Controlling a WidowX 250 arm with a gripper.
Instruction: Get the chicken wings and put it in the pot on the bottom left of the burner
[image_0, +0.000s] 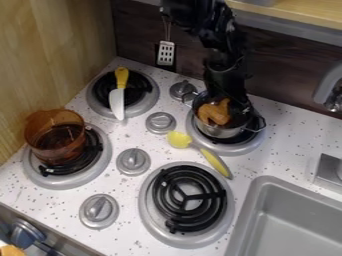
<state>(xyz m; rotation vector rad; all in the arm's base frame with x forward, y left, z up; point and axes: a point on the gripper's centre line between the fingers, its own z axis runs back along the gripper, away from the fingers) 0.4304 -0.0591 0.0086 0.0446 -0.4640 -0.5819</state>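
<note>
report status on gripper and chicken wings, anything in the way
Gripper down at metal pot. Chicken wings inside, not in amber pot. Metal rim likely to clear.

Four round black coil burners (160, 192), four round grey countertop knobs (133, 161), one clear amber pot (57, 142), one silver metal pot (219, 131) and seemingly one brown chicken piece (215, 112) are counted.

We find the small pot (217, 132) shiny metal, the see-through pot (55, 136) glossy and smooth, the sink (251, 212) smooth and matt, and the side panel (47, 45) grained wood.
</note>
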